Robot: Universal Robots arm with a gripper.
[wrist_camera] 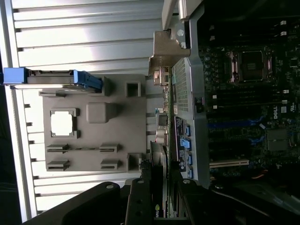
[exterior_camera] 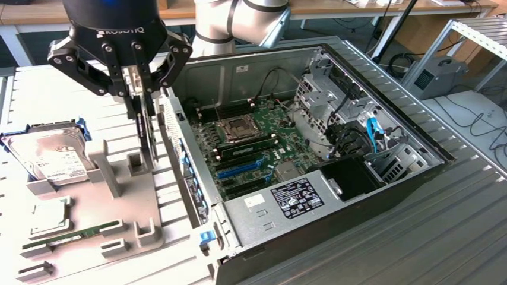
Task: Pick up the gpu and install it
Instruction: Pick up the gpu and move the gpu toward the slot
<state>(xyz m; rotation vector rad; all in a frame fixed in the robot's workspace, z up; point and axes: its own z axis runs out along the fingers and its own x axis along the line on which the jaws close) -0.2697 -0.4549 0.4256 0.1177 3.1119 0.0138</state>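
Note:
My gripper (exterior_camera: 136, 89) is shut on the gpu (exterior_camera: 145, 133), a thin black card that hangs upright and edge-on from the fingers. The card is lifted just above the grey parts holder (exterior_camera: 119, 172), close beside the outer wall of the open computer case (exterior_camera: 198, 196). In the wrist view the gpu (wrist_camera: 161, 171) runs edge-on out from between the black fingers (wrist_camera: 140, 201) of the gripper (wrist_camera: 161, 199). It lies between the holder (wrist_camera: 93, 136) and the case wall (wrist_camera: 187, 103). The motherboard (exterior_camera: 253, 136) lies bare inside the case, with blue slots (exterior_camera: 237, 169) near its front.
On the holder sit a silver hard drive in a blue frame (exterior_camera: 47, 151), a square chip (exterior_camera: 49, 214) and a narrow green RAM stick (exterior_camera: 67, 234). Drive cages and cables (exterior_camera: 348, 124) fill the case's far side, and a power supply (exterior_camera: 297, 199) sits at its near end.

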